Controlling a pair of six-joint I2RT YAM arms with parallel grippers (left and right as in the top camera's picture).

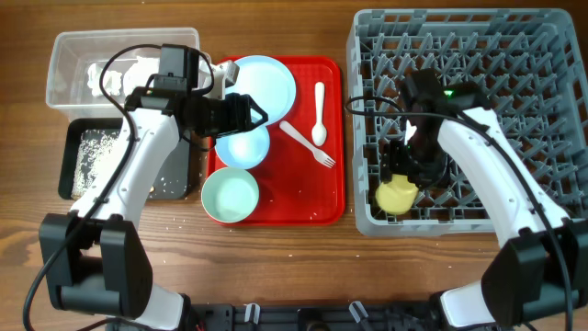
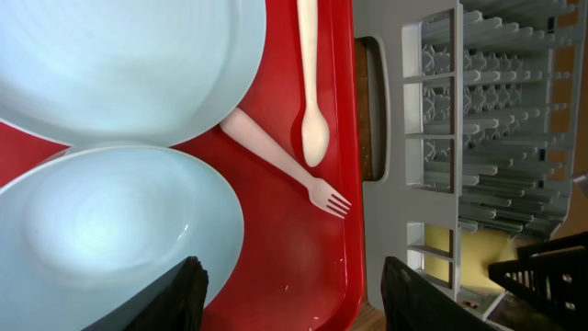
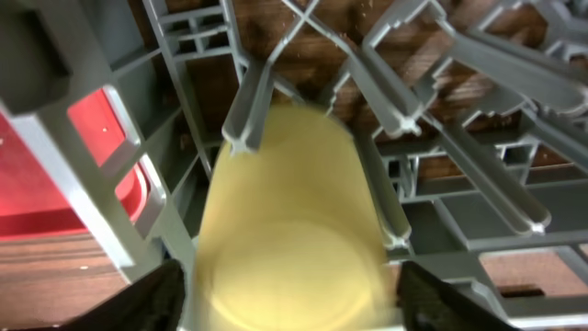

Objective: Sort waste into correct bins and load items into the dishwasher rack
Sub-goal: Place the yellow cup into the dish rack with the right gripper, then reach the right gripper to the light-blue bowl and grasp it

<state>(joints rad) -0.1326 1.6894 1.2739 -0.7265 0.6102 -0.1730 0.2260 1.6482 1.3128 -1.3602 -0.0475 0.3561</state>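
My left gripper (image 1: 252, 115) (image 2: 294, 296) is open and empty, above the red tray between the pale blue plate (image 1: 268, 81) (image 2: 119, 64) and the small pale bowl (image 1: 243, 147) (image 2: 101, 230). The mint-green bowl (image 1: 230, 196) sits at the tray's front. The white spoon (image 1: 319, 112) (image 2: 310, 101) and fork (image 1: 309, 146) (image 2: 280, 165) lie on the tray's right side. My right gripper (image 1: 404, 173) (image 3: 299, 296) is inside the grey dishwasher rack (image 1: 514, 55) (image 3: 478, 64), fingers spread wide around the blurred yellow cup (image 1: 397, 195) (image 3: 285, 230), which lies among the pegs.
The clear tub (image 1: 64, 55) at the back left holds white napkins (image 1: 115, 75). The black tray (image 1: 73, 147) in front of it holds crumbs. The red tray (image 1: 317, 198) (image 2: 303, 248) lies between the bins and the rack. A few crumbs lie on the table.
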